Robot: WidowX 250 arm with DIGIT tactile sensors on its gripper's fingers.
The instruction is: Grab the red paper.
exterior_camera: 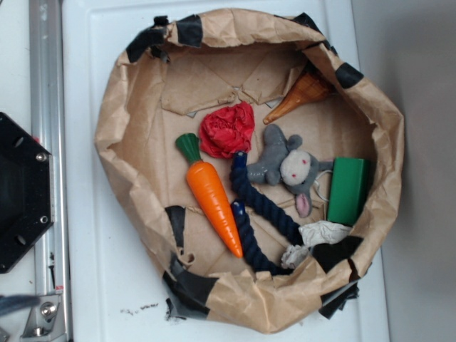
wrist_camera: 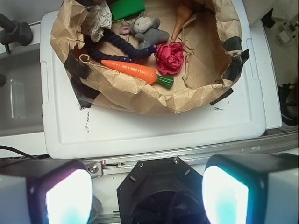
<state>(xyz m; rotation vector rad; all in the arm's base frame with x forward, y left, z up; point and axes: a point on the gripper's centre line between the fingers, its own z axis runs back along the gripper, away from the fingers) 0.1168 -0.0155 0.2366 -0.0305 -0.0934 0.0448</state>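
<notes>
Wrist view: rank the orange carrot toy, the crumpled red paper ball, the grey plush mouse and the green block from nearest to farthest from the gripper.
1. Orange carrot toy, at the near bag wall.
2. Crumpled red paper ball, just behind the carrot's green top.
3. Grey plush mouse, deeper in.
4. Green block, far edge.
The gripper sits low, outside the bag.

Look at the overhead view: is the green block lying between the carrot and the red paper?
No. The green block sits at the bag's far edge beyond the plush mouse, away from the carrot and the red paper.

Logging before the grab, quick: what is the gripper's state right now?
Gripper: open, holding nothing; its fingers stand wide apart, back from the brown paper nest where the red paper lies.
</notes>
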